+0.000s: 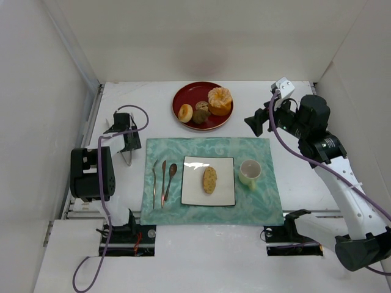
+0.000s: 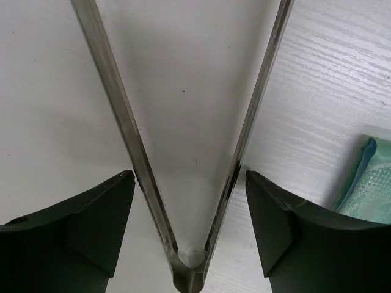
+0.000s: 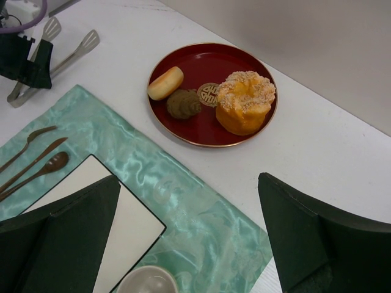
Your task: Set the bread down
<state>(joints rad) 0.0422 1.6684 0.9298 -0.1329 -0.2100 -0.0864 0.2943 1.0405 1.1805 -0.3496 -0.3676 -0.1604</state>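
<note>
The bread (image 1: 209, 180), a tan speckled oval, lies in the middle of the white square plate (image 1: 192, 190) on the teal placemat (image 1: 256, 201). My left gripper (image 1: 126, 141) is off the mat's left edge, low over the table. It is open (image 2: 189, 174), and its fingers straddle metal tongs (image 2: 122, 116) that lie spread in a V. My right gripper (image 1: 256, 122) is open and empty (image 3: 188, 178), raised above the mat's far right corner. The bread is hidden in both wrist views.
A red plate (image 1: 189, 97) at the back holds an orange bun (image 1: 220, 101), a small round bun (image 1: 185, 113) and a dark lump (image 1: 201, 114). Cutlery including a spoon (image 1: 171, 176) lies left of the white plate. A cup (image 1: 249, 172) stands to its right.
</note>
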